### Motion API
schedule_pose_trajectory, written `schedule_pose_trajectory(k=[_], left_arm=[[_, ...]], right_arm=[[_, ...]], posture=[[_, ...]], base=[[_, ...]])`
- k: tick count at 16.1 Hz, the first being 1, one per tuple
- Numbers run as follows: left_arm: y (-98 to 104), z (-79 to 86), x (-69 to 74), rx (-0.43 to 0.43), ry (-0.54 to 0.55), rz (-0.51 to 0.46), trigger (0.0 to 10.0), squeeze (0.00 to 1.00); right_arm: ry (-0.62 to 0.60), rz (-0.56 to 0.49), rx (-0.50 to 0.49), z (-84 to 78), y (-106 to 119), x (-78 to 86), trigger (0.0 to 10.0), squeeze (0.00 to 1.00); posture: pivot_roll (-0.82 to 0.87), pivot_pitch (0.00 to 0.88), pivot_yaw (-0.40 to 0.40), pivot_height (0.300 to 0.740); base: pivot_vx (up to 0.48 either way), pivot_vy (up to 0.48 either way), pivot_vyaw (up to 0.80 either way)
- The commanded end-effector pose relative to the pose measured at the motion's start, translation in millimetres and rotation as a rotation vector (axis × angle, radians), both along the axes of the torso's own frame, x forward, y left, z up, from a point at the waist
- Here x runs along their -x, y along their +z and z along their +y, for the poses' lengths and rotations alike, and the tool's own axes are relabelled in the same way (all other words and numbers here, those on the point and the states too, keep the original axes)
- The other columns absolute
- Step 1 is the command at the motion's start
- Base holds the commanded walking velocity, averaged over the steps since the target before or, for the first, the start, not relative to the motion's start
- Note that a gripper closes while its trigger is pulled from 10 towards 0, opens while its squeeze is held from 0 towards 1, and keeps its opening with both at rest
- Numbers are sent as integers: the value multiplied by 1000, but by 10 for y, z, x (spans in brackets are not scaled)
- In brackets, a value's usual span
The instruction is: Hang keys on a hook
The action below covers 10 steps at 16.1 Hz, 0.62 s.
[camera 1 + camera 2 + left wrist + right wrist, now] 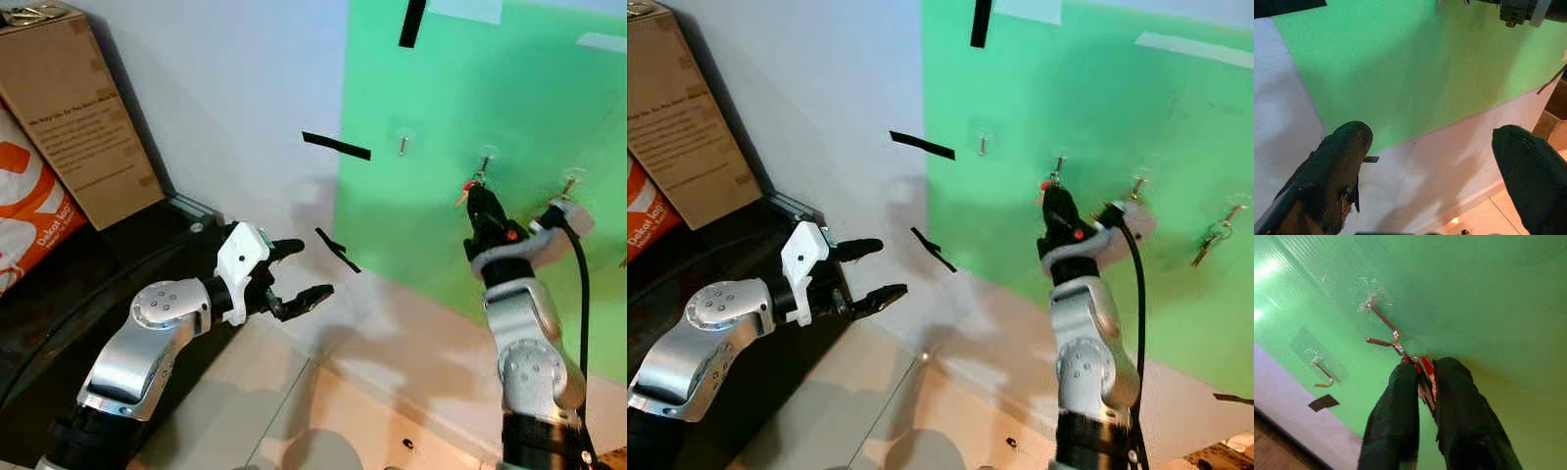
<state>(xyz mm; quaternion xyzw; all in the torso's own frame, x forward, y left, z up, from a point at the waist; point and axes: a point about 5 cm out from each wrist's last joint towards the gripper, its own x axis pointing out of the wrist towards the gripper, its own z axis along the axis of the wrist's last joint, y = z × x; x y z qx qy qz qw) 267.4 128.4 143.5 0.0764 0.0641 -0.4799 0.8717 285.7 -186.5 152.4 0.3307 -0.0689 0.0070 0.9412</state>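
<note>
The right gripper (1422, 382), clamped on the keys (1425, 374), is raised to the hook (1382, 328) at its eleven o'clock, the ring seemingly threaded on already, so that it can be released.

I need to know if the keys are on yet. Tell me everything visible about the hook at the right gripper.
The hook is thin, shiny metal wire on a clear pad stuck to the green board. It juts out and bends up at its tip. A key ring meets its bend; whether it is threaded on is unclear. The right gripper is shut on the red-tagged keys just beneath it.
</note>
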Motion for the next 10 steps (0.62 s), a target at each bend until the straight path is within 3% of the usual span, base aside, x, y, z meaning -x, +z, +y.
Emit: schedule_pose_trajectory(k=[1,4,8,10], left_arm=[[51,18,-25,13,14,-10,10000,16],[55,28,-29,38,39,-9,10000,16],[56,26,-54,79,101,-21,10000,16],[49,56,-61,105,165,-24,10000,16]], right_arm=[[0,-1,45,-1,-26,52,10000,1000],[-1,-36,91,30,-12,105,10000,1000],[-81,-117,131,-71,56,197,10000,1000],[-60,-102,220,-53,66,214,10000,1000]], posture=[[-53,0,61,740],[-61,0,67,740],[-62,0,45,740],[-82,0,54,740]], base=[[0,0,0],[0,0,0],[0,0,0],[0,0,0]])
